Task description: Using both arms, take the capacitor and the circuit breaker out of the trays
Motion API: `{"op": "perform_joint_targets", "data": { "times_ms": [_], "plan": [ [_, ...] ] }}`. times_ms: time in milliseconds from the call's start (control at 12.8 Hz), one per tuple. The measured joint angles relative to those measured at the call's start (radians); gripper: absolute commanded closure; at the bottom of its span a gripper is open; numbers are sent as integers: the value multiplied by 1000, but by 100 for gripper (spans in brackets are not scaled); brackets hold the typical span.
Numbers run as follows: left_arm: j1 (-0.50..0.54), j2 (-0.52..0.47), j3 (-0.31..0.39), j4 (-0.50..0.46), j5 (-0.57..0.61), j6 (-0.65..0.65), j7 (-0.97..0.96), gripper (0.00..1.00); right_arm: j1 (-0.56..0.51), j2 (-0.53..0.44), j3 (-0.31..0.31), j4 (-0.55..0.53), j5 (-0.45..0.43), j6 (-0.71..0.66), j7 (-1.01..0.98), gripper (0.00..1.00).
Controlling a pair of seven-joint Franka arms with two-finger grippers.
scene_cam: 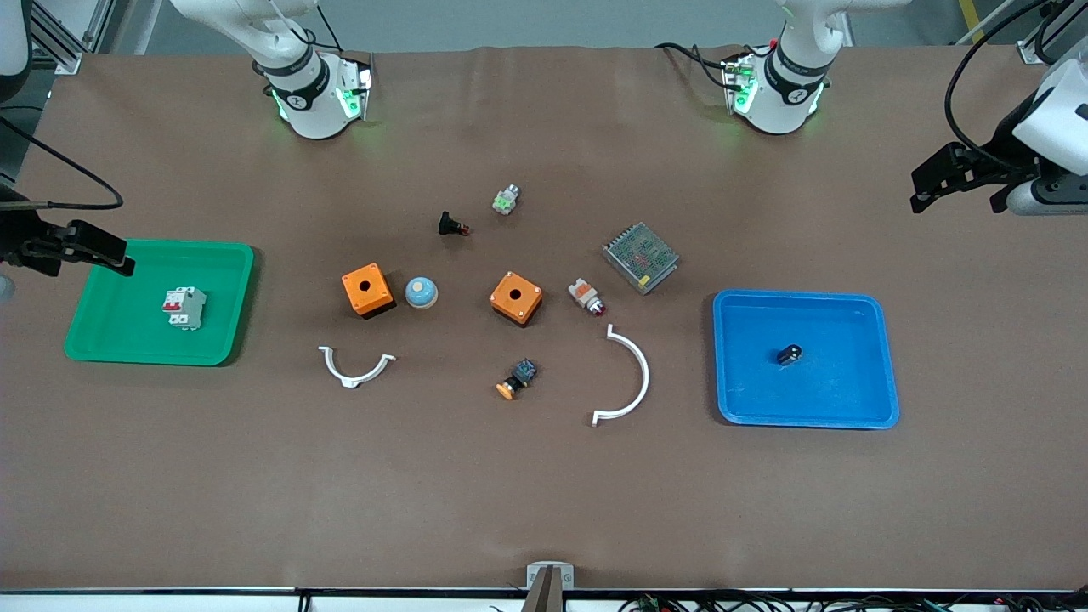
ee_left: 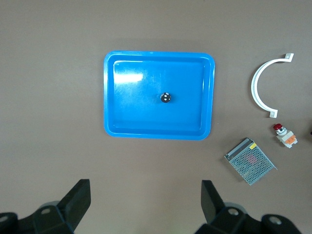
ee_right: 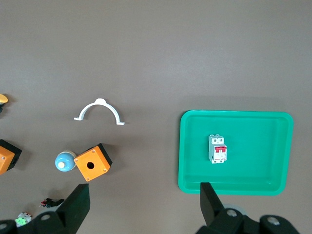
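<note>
The breaker point(scene_cam: 184, 308), a white block with red levers, lies in the green tray point(scene_cam: 110, 340) at the right arm's end of the table; it also shows in the right wrist view point(ee_right: 218, 148). The capacitor point(scene_cam: 789, 354), a tiny black cylinder with a pale end, lies in the blue tray point(scene_cam: 850, 408); it also shows in the left wrist view point(ee_left: 166, 97). My right gripper point(scene_cam: 115, 253) point(ee_right: 145, 195) is open and empty, high up by the green tray's edge. My left gripper point(scene_cam: 922, 189) point(ee_left: 146, 192) is open and empty, high over the table's left-arm end.
Between the trays lie two orange boxes point(scene_cam: 367, 290) point(scene_cam: 516, 297), a blue dome point(scene_cam: 421, 292), a metal mesh box point(scene_cam: 640, 257), two white curved clips point(scene_cam: 357, 367) point(scene_cam: 631, 378), a black part with red tip point(scene_cam: 453, 225), a white-orange part point(scene_cam: 586, 296) and an orange-capped button point(scene_cam: 517, 380).
</note>
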Motion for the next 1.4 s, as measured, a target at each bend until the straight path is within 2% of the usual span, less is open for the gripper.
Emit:
{"op": "perform_joint_targets", "data": {
  "times_ms": [702, 1092, 1404],
  "plan": [
    [-1, 1, -1, 5, 0, 0, 0, 0, -10, -3, -4, -9, 0, 2, 0, 0],
    [-1, 7, -1, 5, 0, 0, 0, 0, -96, 11, -11, -159, -62, 106, -93, 0],
    [-2, 29, -2, 2, 0, -7, 0, 0, -178, 95, -13, -244, -90, 173, -208, 0]
  ]
}}
